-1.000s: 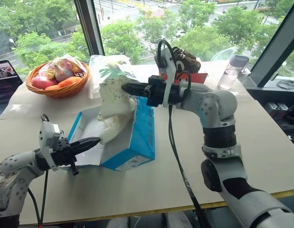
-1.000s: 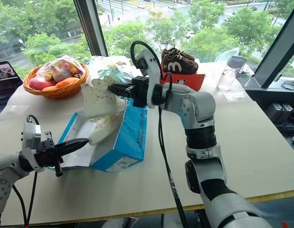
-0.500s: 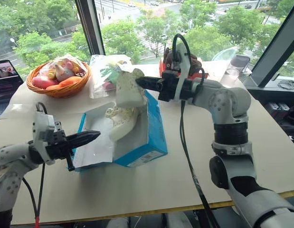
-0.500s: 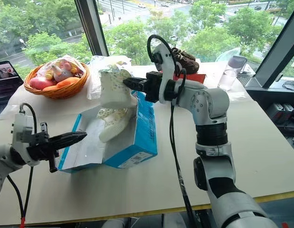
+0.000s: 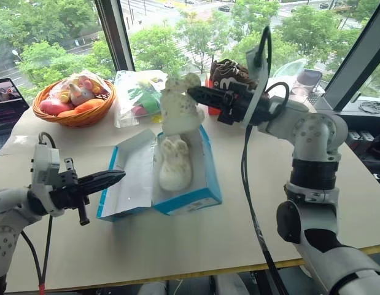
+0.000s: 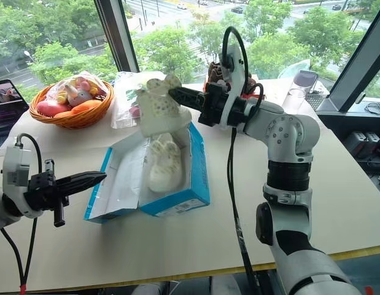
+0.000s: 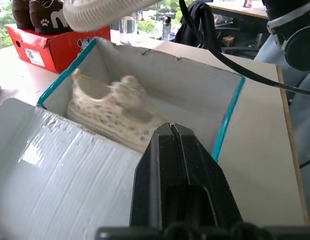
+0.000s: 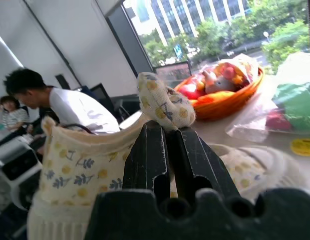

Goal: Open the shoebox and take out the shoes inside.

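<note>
Left eye view: shoebox (image 5: 188, 200) sits near centre of the worktop (image 5: 251, 233), lid (image 5: 133, 178) hinged open and laid flat toward robot's left. Ext. bright blue; int. and lid underside white; pale label on the near end wall.

Shoe 1, the lifted shoe (image 5: 177, 106): held in air above the far end of the box, clear of it. Cream-white, small printed dots/flowers, ribbed rubber sole, bow-like tab at the top edge. Right claw (image 5: 191, 93) is closed on that top edge; right wrist view shows both fingers (image 8: 149, 155) pinched together with fabric between them.

Shoe 2, the second shoe (image 5: 174, 163): lies inside the box on its white floor, same cream dotted pattern, bow on top. Left wrist view shows it against the box's far inner wall.

Left claw (image 5: 119, 176): fingers pressed together, nothing held, roughly level, tip just beside the near-left edge of the open lid; contact w/ lid cannot be told.

Other items on worktop, behind the box: orange basket (image 5: 74, 117) w/ toys, clear plastic bag (image 5: 137, 92), red-orange box (image 7: 44, 47) w/ dark brown shoes (image 5: 229, 72) on top, plastic cup (image 5: 298, 92) at far right.
</note>
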